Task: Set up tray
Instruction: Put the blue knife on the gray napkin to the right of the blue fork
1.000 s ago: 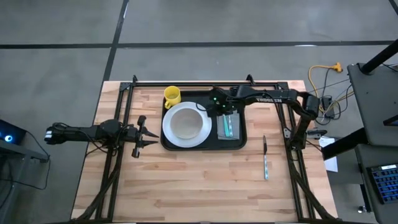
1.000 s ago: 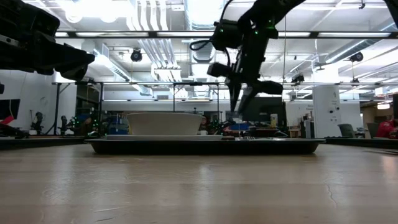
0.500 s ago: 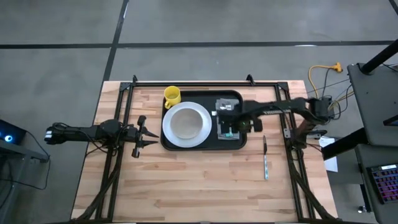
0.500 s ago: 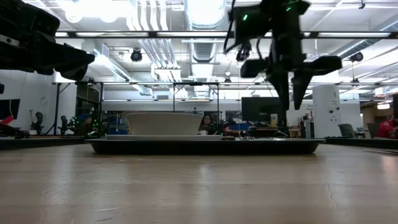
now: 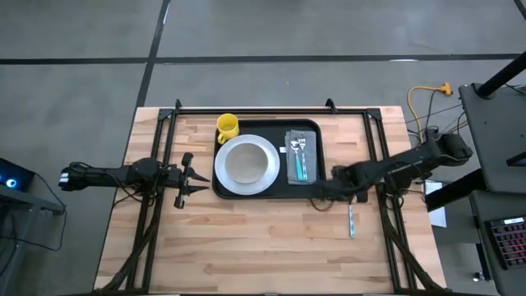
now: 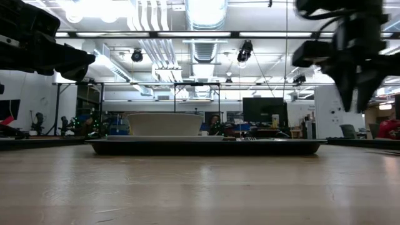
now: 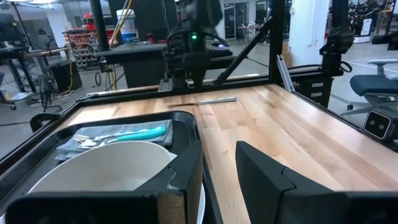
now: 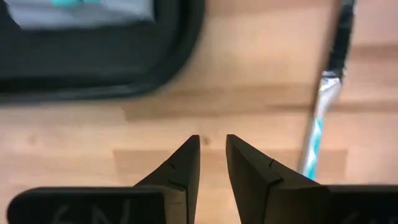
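Tray (image 5: 267,191) just beside right tool (image 5: 322,194), seemingly empty, fingers slightly parted.

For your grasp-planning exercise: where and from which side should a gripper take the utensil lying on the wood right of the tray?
Grip the utensil at mid-handle from straight above, fingers across its narrow width. It lies flat and thin on the table, clear of the tray, so probably only a top-down pinch fits.

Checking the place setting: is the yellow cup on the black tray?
Yes, in the high view the yellow cup stands in the tray's far left corner.
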Tool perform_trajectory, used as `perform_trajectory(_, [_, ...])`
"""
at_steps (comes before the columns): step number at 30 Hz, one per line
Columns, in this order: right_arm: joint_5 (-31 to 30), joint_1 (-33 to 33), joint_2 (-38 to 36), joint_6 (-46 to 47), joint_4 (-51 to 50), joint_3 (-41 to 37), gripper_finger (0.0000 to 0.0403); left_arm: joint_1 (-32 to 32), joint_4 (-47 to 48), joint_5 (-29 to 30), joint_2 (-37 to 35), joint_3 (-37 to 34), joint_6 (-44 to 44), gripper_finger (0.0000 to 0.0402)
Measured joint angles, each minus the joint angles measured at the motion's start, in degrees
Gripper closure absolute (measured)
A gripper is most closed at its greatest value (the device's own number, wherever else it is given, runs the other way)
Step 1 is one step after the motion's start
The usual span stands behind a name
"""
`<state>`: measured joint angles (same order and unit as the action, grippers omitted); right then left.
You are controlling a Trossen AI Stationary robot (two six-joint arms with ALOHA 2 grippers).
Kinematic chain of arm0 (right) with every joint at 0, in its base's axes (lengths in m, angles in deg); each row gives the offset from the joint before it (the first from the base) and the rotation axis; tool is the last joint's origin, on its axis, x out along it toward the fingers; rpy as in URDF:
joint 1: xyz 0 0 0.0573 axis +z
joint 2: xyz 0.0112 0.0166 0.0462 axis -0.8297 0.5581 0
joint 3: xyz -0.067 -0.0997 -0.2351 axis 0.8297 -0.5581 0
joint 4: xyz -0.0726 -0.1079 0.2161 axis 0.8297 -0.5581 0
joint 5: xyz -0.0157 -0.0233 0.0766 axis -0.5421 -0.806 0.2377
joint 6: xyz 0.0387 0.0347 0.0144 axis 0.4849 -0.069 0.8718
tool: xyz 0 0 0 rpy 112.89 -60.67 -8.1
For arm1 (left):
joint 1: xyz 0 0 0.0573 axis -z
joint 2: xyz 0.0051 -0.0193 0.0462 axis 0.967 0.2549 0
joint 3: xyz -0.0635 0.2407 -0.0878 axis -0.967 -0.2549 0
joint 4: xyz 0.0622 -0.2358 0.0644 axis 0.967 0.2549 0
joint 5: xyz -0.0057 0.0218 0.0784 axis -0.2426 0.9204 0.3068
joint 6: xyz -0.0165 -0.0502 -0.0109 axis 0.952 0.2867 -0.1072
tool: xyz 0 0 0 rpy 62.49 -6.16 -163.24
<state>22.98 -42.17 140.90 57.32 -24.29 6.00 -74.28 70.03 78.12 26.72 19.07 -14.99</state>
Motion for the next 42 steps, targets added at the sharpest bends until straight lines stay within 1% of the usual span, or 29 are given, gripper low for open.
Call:
perform_trajectory(6, [0.01,5.81,-0.69,5.08,0.15,-2.83,0.0321,-0.02,0.00,0.00,0.01,0.01,0.00,0.0318])
perform_trajectory(13, [0.31,10.32,-0.73,11.04,0.33,-5.67,0.0317,-0.01,0.00,-0.02,0.18,0.01,0.00,0.0318])
perform_trajectory(16, [1.96,11.10,-0.78,11.44,0.35,-5.95,0.0321,-0.02,0.02,0.01,0.18,0.02,0.00,0.0318])
perform_trajectory(24, [2.27,12.87,-0.73,12.13,0.40,-6.40,0.0334,-0.02,0.01,-0.01,0.18,0.02,0.00,0.0318])
perform_trajectory(28, [2.47,14.11,-0.73,14.07,0.82,-7.91,0.0333,-0.02,0.00,-0.02,0.18,0.00,0.00,0.0318])
perform_trajectory(31, [4.42,14.83,-0.71,15.05,3.35,-10.32,0.0328,-0.01,0.01,-0.02,0.18,0.00,0.00,0.0318])
perform_trajectory(36, [4.76,15.53,-0.73,15.28,9.57,-13.94,0.0321,0.00,0.01,-0.02,0.18,0.01,0.00,0.0318])
perform_trajectory(42, [4.72,15.51,-0.73,15.28,10.46,-14.87,0.0316,0.00,0.02,-0.02,0.18,0.02,0.00,0.0318])
